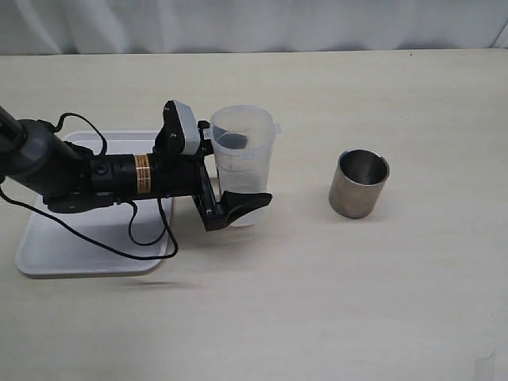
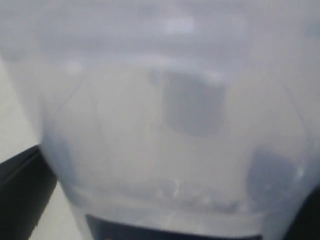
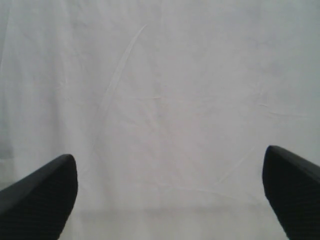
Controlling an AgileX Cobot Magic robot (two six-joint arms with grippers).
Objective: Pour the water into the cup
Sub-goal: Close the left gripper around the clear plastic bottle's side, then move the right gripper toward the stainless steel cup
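Desk (image 1: 317, 302): big, flat, pale and smooth. It carries everything.
Tray (image 1: 48, 246): white plastic, shallow, at the left edge of the desk.
Right fingers (image 3: 40, 200): dark, spread wide, holding nothing.
Left fingers (image 1: 242, 205): black and hard, open around the beaker on both sides, low on its wall.
Beaker (image 1: 246, 127): tall, round, see-through plastic with a lip on the rim. It stands upright just beside the tray. It looks light and a bit bendy, so a hard squeeze could dent it. Its smooth wall may slip, and low down is a good place to hold.
Cup (image 1: 359, 184): short, round, grey metal, dark inside, no handle. It is stiff and steady, and stands apart from the beaker, on its right.
Water (image 2: 170, 202): clear, only a little, at the bottom of the beaker. It will slosh if tipped fast.
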